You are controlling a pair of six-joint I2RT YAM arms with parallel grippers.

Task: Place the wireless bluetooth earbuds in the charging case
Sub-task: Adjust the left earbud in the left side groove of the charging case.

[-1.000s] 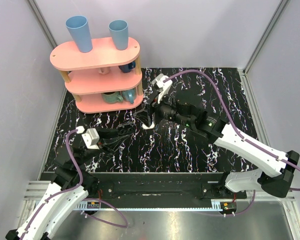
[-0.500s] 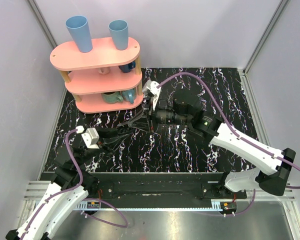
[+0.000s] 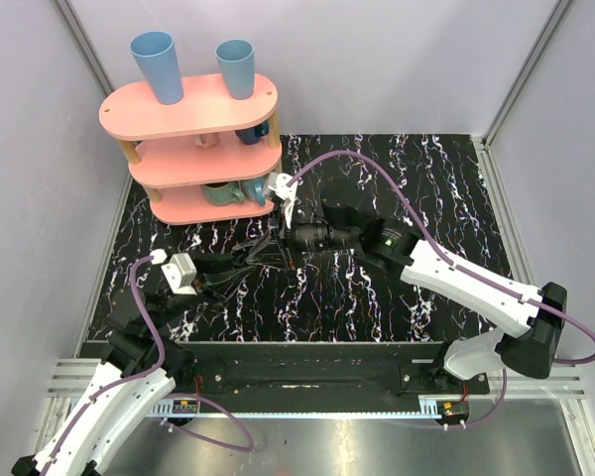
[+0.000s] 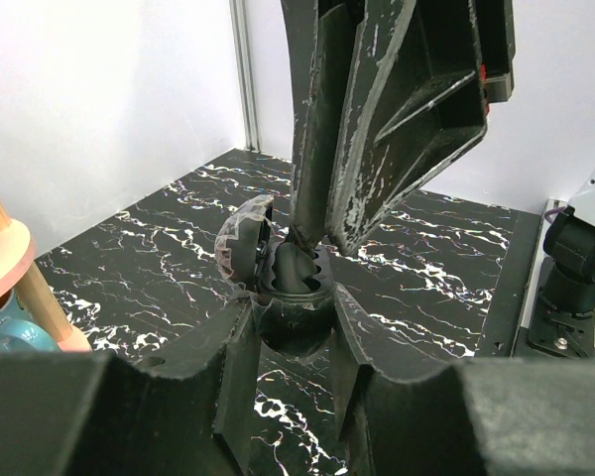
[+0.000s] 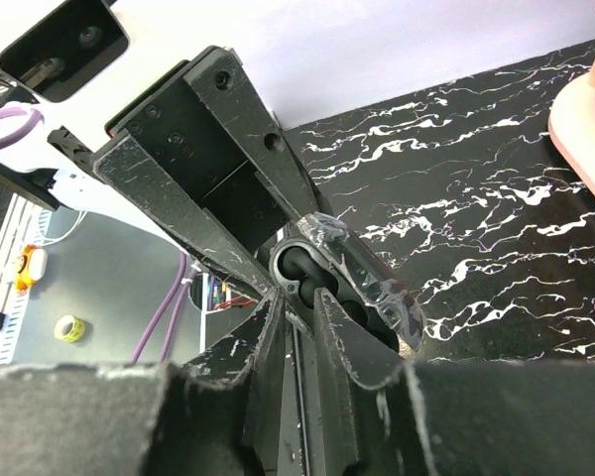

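The charging case (image 4: 293, 322) is a small dark rounded shell, not white, with its taped lid (image 4: 243, 243) hinged open. My left gripper (image 4: 293, 332) is shut on the case body and holds it above the black marbled table; it also shows in the top view (image 3: 263, 255). My right gripper (image 5: 297, 297) is nearly closed, its tips at the case's open cavities (image 5: 322, 273), pinching a small dark earbud (image 4: 297, 270) that sits in the case mouth. In the top view the right gripper (image 3: 283, 248) meets the left one. No white earbud shows.
A pink three-tier shelf (image 3: 193, 149) with two blue cups (image 3: 157, 64) on top and mugs on its lower tiers stands at the back left, close behind the grippers. Grey walls and metal posts (image 4: 240, 69) enclose the table.
My right arm has swung left and its gripper has come down onto the case held by the left gripper. The left arm has stayed put.
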